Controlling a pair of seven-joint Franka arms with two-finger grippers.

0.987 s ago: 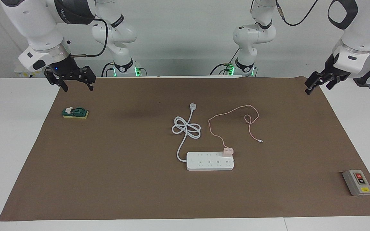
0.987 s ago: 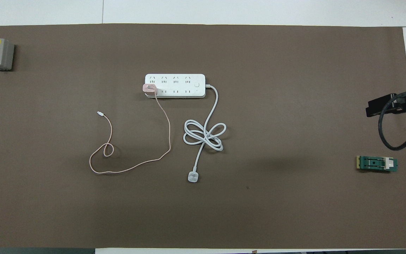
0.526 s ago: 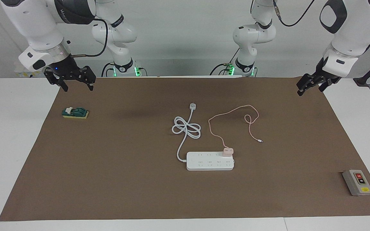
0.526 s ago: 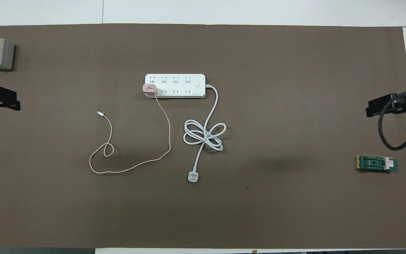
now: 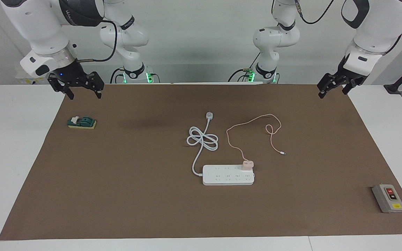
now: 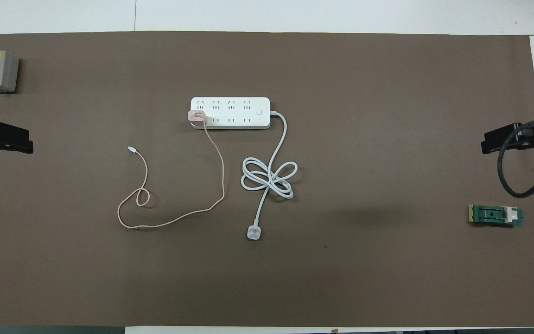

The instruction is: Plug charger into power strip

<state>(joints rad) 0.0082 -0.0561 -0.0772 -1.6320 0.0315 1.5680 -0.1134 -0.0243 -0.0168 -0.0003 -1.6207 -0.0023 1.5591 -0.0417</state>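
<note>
The small pale pink cube-shaped charger (image 5: 247, 164) sits on the flat white rectangular power strip (image 5: 228, 175), at the corner socket nearest the robots on the left arm's end. Its prongs are hidden beneath its body, so how deep it is seated cannot be made out. The strip lies near the middle of the table.

The charger's thin pink cable (image 6: 181, 215) trails toward the robots, curls into one small loop and ends in a tiny connector (image 6: 131, 149) lying free on the mat. The strip's thick white cord (image 6: 269, 175) leaves its other end, knots into a loose bow and finishes in a white round-ended plug (image 6: 254, 233) nearer the robots.

The left gripper (image 5: 333, 89) hangs over the mat's edge at its own end, fingers spread and holding nothing; the overhead view cuts it off at the frame's edge. The right gripper (image 5: 81, 89) hangs over the opposite edge, also spread wide and empty, its arm waiting.

A grey box with a red and black switch and a yellow label (image 5: 388, 198) lies near the mat's edge at the left arm's end, farther from the robots than the strip. A green block on a yellow base (image 5: 81, 122) lies at the right arm's end. Wide bare stretches of the brown mat (image 5: 134, 195) surround the strip on a white table (image 5: 9, 146), with a pale wall at the robots' backs.
</note>
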